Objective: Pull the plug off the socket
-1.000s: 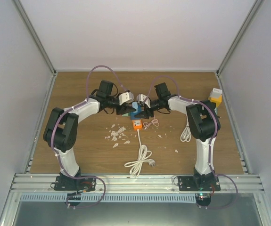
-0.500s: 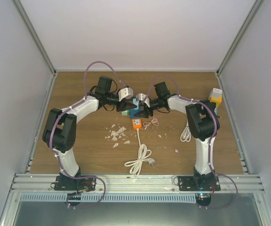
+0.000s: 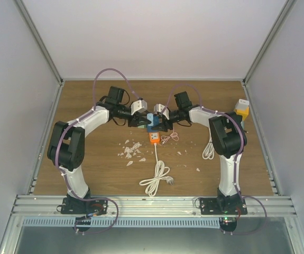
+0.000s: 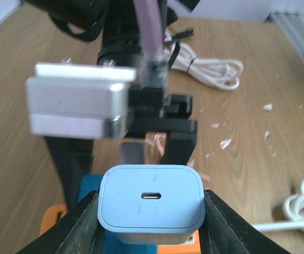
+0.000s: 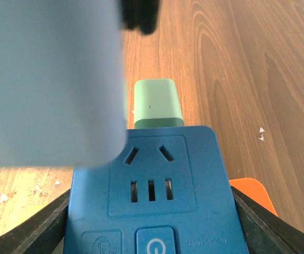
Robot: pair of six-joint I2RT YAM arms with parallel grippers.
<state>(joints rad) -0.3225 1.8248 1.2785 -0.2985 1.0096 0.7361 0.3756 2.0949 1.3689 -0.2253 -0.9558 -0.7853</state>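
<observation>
Both grips are firm near the middle of the wooden table (image 3: 93, 169): your left fingers (image 4: 80, 227) pinch the smooth pale-blue rounded plastic plug (image 4: 152, 203) by its sides, your right fingers (image 5: 35, 230) clamp the blue plastic socket block (image 5: 152, 185), and as the plug looks light, stiff and probably slippery, pull it straight.

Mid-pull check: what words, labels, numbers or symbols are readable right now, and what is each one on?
Power symbol, no words: on the button of the blue power strip.
Small raised print right of that button: too blurred to read.
Framed pictogram left of the button: cut off by the frame edge, unreadable.
Pale blue charger: no text, only a port slot.
White label on the yellow object: too small to read.
</observation>
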